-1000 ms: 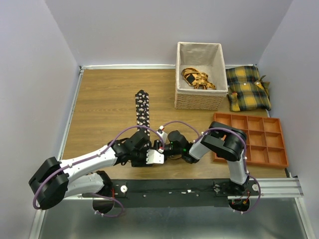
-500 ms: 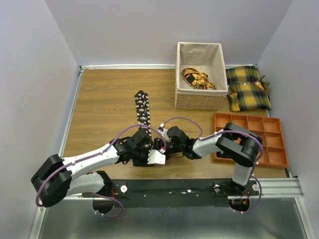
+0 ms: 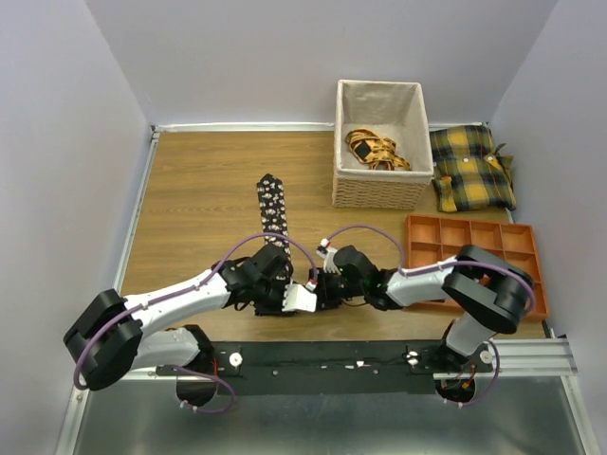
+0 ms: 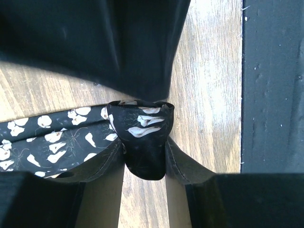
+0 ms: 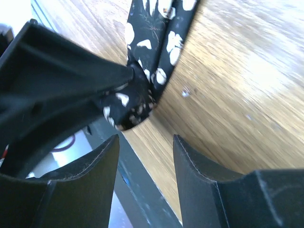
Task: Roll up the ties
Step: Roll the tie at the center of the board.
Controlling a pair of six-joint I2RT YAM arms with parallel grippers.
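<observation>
Top external view, biggest thing first: what is there?
– The wooden desk [image 3: 190, 180]. The left arm [image 3: 180, 305] and the right arm [image 3: 427, 280] reach in low and meet near its 6 o'clock edge.

And round them?
– A basket [image 3: 379, 194] at 1 o'clock with yellow straps [image 3: 375, 149] inside. An orange tray [image 3: 526, 289] is at 4 o'clock. Plaid cushions [image 3: 471, 169] are at 2 o'clock, just beside the basket.

Where is the tie?
– The tie [image 3: 272, 204] lies flat left of centre, a strip running from 12 toward 6 o'clock. Its near end goes under the left wrist.

How do the left jaws stand?
– Left wrist view: closed on the tie's end, which is bunched into a small dark wad [image 4: 145, 137] squeezed between the left fingers [image 4: 102, 166]. The rest of the strip trails off toward 9 o'clock on the desk.

And the right jaws?
– Right wrist view: parted wide, gripping nothing. The right fingers [image 5: 90, 166] frame the wood. The wad sits just beyond them at 11 o'clock, pinched by the left fingers and clear of the right ones.
</observation>
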